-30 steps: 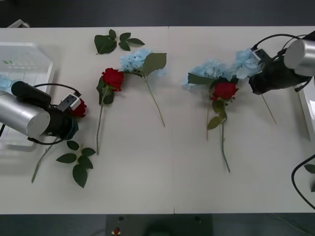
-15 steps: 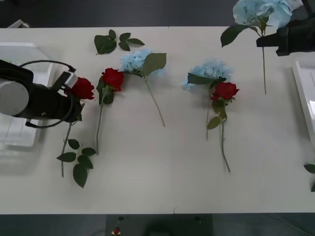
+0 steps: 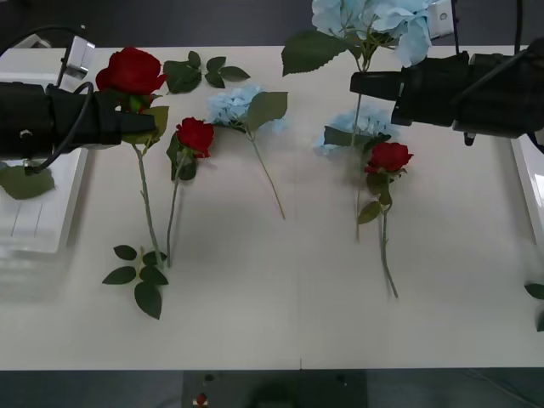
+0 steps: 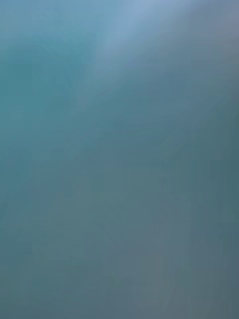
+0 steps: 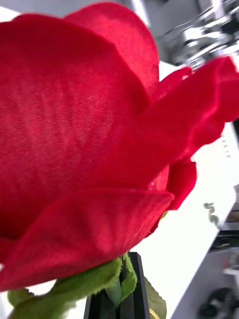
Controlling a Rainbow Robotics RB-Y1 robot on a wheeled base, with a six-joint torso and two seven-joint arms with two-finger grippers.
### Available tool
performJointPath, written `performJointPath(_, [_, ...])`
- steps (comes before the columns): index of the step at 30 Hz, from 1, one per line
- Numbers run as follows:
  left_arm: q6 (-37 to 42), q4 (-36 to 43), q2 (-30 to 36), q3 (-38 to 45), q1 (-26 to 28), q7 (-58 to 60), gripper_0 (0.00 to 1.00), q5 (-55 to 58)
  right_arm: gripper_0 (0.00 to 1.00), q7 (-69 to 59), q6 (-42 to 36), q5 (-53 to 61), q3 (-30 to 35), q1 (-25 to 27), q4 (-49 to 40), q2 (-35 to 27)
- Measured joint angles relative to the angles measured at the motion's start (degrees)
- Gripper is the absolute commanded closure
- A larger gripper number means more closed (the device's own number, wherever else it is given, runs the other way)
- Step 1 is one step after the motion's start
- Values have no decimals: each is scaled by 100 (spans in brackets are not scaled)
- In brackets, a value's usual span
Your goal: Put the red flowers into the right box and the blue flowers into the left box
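Observation:
My left gripper (image 3: pixel 143 121) is shut on the stem of a red flower (image 3: pixel 130 70), held above the table's left side. The stem hangs down to leaves near the table. In the left wrist view the red bloom (image 5: pixel 89 129) sits just above the black fingers (image 5: pixel 119 294). My right gripper (image 3: pixel 364 85) is shut on the stem of a blue flower (image 3: pixel 374 19), raised over the far middle right. On the table lie two red flowers (image 3: pixel 195 134) (image 3: pixel 388 156) and two blue flowers (image 3: pixel 234 104) (image 3: pixel 364 121). The left box (image 3: pixel 38 223) is at the left edge. The right box (image 3: pixel 529 174) shows its rim at the right edge.
A loose green leaf sprig (image 3: pixel 194 72) lies at the far left-centre. A green leaf (image 3: pixel 21 181) shows over the left box. The near half of the table is mostly bare. A cable (image 3: pixel 518 310) loops at the right edge.
Both arms have lifted their flowers off the table. The left one raised the rose up and away from me. The right one carried the blue flower up and leftward over the table.

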State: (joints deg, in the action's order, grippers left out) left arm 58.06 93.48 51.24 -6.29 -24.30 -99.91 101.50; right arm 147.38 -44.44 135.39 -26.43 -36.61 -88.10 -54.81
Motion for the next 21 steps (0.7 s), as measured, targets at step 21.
performJointPath(21, [-852, 3, -2582, -65, -1, -1523, 100, 471, 100, -42, -422, -383, -797, 7, 2191, -215])
